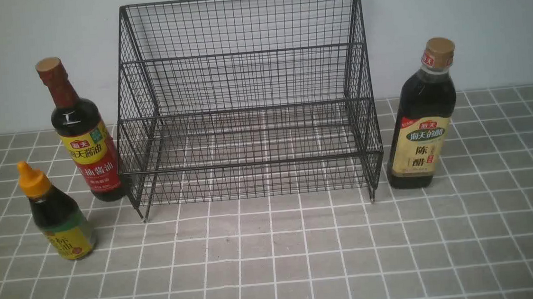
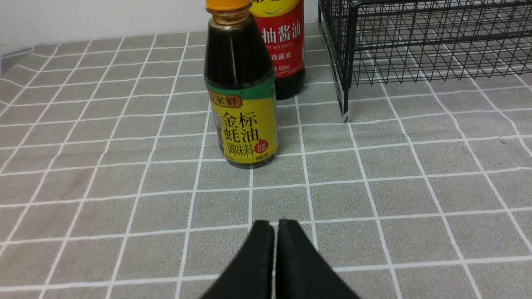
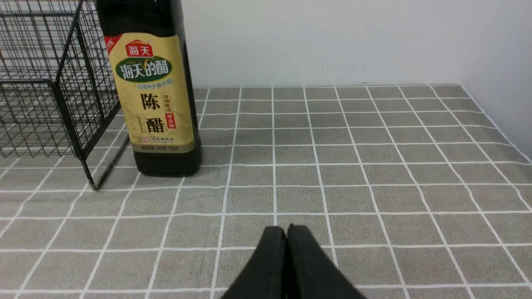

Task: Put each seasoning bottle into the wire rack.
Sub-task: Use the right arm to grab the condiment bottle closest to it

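While left fingers (image 2: 259, 257) and right fingers (image 3: 270, 261) sit pressed together, the red-necked bottle (image 1: 86, 149) and short orange-nozzle bottle (image 1: 60, 222) stand on the grey-tiled desk (image 1: 275, 263) left of the black wire rack (image 1: 248, 163), tan-capped bottle (image 1: 422, 128) right.

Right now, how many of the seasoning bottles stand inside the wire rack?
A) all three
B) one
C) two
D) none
D: both tiers of the wire rack hold nothing. The red-necked bottle and the orange-nozzle bottle stand outside it on its left, and the tan-capped bottle stands outside on its right.
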